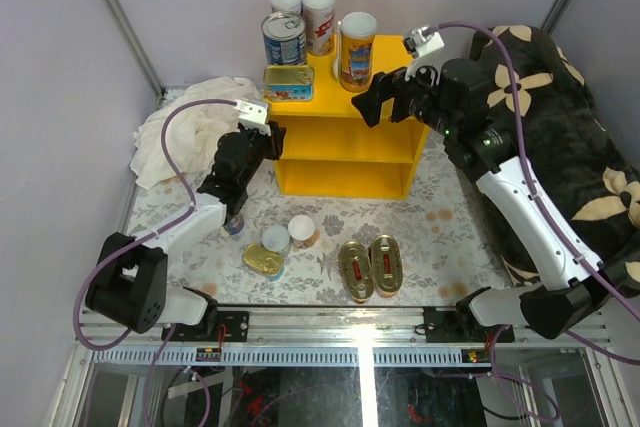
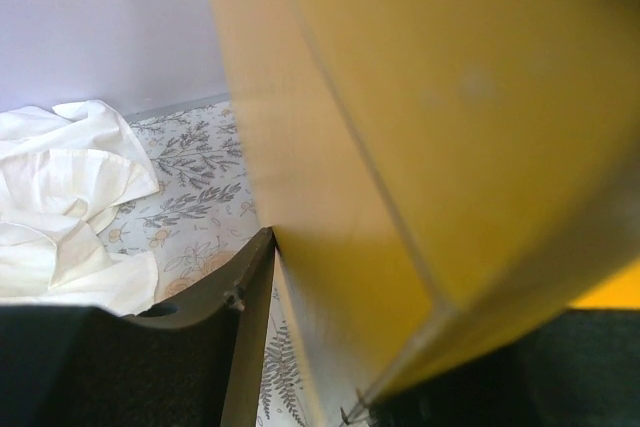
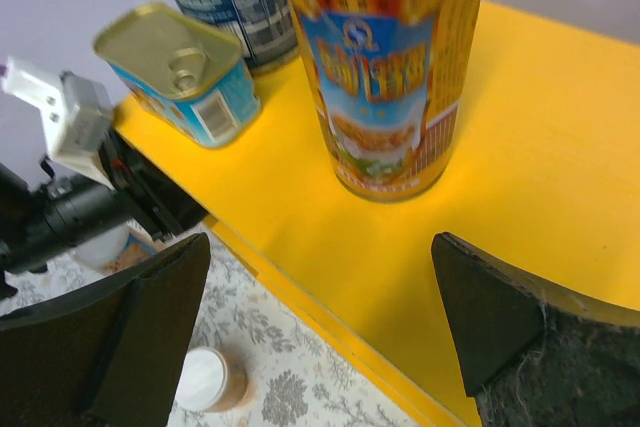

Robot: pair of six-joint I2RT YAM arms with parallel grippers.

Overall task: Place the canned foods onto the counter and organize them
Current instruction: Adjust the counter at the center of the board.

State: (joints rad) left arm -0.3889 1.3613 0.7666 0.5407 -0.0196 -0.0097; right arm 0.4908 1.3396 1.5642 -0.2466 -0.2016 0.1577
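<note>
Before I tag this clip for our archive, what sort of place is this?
Probably a staged robot test cell rather than a real kitchen: plain partition walls, a floral cloth as floor, a small yellow counter holding tins, and a metal rail along the near edge.

Pale lilac walls (image 1: 150, 7) close the back from 10 to 2 o'clock. A grey floral-patterned floor (image 1: 450, 217) fills the middle; crumpled white cloth (image 1: 170, 137) at 10 o'clock, dark flower-printed cushion (image 1: 570, 127) at 3, metal rail (image 1: 350, 352) at 6
</note>
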